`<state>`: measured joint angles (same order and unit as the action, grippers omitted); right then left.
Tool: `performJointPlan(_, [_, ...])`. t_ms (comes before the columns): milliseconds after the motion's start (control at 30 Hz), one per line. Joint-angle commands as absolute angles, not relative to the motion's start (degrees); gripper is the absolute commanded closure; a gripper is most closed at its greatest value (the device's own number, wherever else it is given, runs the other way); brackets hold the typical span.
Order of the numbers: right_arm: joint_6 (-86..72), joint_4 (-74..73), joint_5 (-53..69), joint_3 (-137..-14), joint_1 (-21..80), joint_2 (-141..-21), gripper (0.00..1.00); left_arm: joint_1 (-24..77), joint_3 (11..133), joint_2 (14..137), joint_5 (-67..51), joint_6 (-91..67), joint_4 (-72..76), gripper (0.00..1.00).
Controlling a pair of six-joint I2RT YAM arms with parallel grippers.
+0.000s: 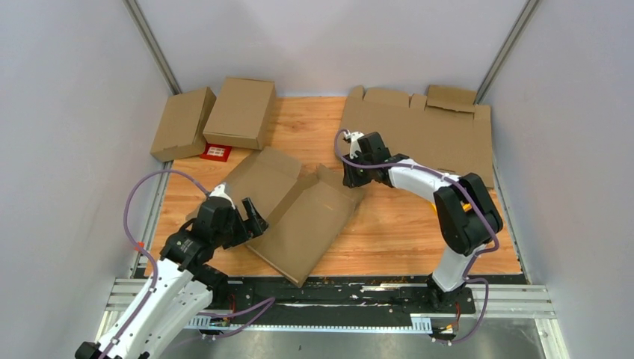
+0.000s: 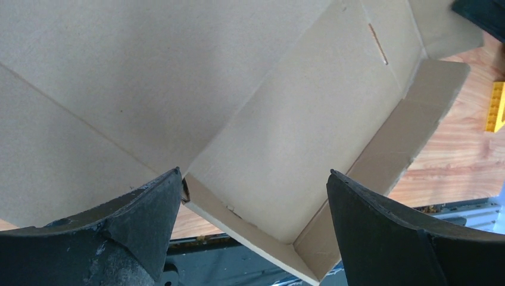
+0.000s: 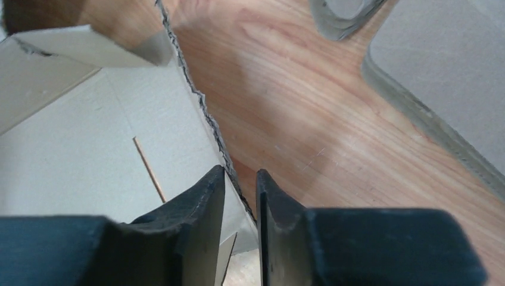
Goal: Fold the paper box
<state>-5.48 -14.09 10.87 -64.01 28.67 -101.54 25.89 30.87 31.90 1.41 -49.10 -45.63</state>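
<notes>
At the far right corner of the paper box (image 1: 299, 217), the right claw (image 1: 350, 183) was closing around the rim of a raised flap. In the right wrist view that claw (image 3: 240, 176) had its two dark fingers (image 3: 196, 208) drawn almost together, with the ragged corrugated edge of the paper box (image 3: 89, 155) running down into the narrow slot between them. A thin slit showed in the pale inner panel just left of the claw. To the right of the fingers lay bare wooden bench (image 3: 309, 119).

On the near left side, the left claw (image 1: 256, 218) was released, with its jaws spread wide and grasping nothing. In the left wrist view the claw (image 2: 253, 176) framed a near corner of the paper box (image 2: 286, 137), where a low side wall stood up from the floor panel. Whether the left fingertip (image 2: 161, 196) touched the cardboard edge beside it could not be told.

The paper box sat in the middle of the bench (image 1: 404, 232), turned at an angle. It was partly formed, one large panel tilted up on its left half and the flaps loose at the far end.

Further out, at the far left, two closed cardboard cartons (image 1: 241, 112) sat side by side. A small red card (image 1: 217, 152) lay just in front of them, near the box's far left corner. At the far right a stack of flat notched cardboard sheets (image 1: 434, 131) covered that corner of the bench, behind the right arm. Its rounded edge (image 3: 440, 71) also showed in the right wrist view.
</notes>
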Motion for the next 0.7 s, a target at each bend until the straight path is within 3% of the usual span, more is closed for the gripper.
performJointPlan(0, [-6.1, -13.1, 14.9, -62.3, 29.2, -95.4, 0.78, 26.1, 34.3, 29.8, 0.6, -45.6, -45.7, 0.03])
performJointPlan(67, [-6.1, -15.4, 15.8, -61.3, 29.9, -93.4, 0.83, 26.1, 34.6, 28.7, 1.2, -45.5, -46.2, 0.03])
performJointPlan(167, [-5.7, -17.8, 14.4, -58.4, 30.9, -89.7, 0.99, 26.1, 34.8, 27.4, 1.7, -45.5, -46.4, 0.03])
performJointPlan(433, [-7.5, -23.6, 11.4, -49.5, 31.5, -78.2, 1.00, 26.1, 36.2, 27.5, 3.0, -42.0, -46.7, 0.02])
performJointPlan(667, [-10.1, -30.9, -1.6, -46.5, 31.4, -71.2, 1.00, 26.1, 35.4, 28.5, -1.5, -41.9, -41.7, 0.01])
